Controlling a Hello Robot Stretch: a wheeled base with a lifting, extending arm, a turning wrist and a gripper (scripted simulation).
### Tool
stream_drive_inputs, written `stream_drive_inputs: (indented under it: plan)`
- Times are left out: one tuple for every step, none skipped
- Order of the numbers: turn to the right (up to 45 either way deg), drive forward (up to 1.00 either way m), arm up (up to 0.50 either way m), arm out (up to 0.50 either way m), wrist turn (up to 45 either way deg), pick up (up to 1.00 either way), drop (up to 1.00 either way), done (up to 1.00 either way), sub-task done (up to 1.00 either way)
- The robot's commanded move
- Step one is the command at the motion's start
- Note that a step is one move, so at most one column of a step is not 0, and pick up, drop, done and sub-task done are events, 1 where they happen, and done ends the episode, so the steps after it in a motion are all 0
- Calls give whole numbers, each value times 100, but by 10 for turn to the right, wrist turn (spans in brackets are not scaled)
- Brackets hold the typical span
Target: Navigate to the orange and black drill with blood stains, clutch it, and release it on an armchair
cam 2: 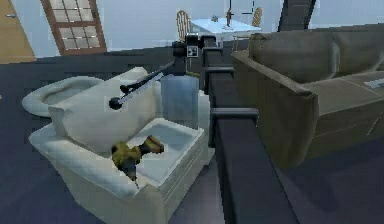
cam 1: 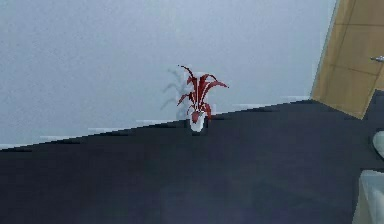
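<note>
The drill [cam 2: 136,150] is seen lying on the armchair's [cam 2: 85,120] seat, below the gripper [cam 2: 125,95] in the picture. Whether anything is held cannot be told.

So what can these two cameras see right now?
potted plant: one, red leaves in white pot, forward view's middle.
wooden door: one, light brown, forward view's right.
armchair: one, cream, arm side view's left middle.
orange and black tool: one, lying on the armchair's seat.
sofa: one, olive brown, arm side view's right.
dining table: one, white top, far back.
glazed door: one, brown frame, upper left.
arm: one, dark, rising from the bottom edge.
gripper: one, dark, before the armchair's back; cannot tell whether it holds anything.
</note>
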Motion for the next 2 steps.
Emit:
stream_drive_inputs:
  plan:
    - [0,0,0,-10,0,0,0,0,0]
    - [0,0,0,0,0,0,0,100,0]
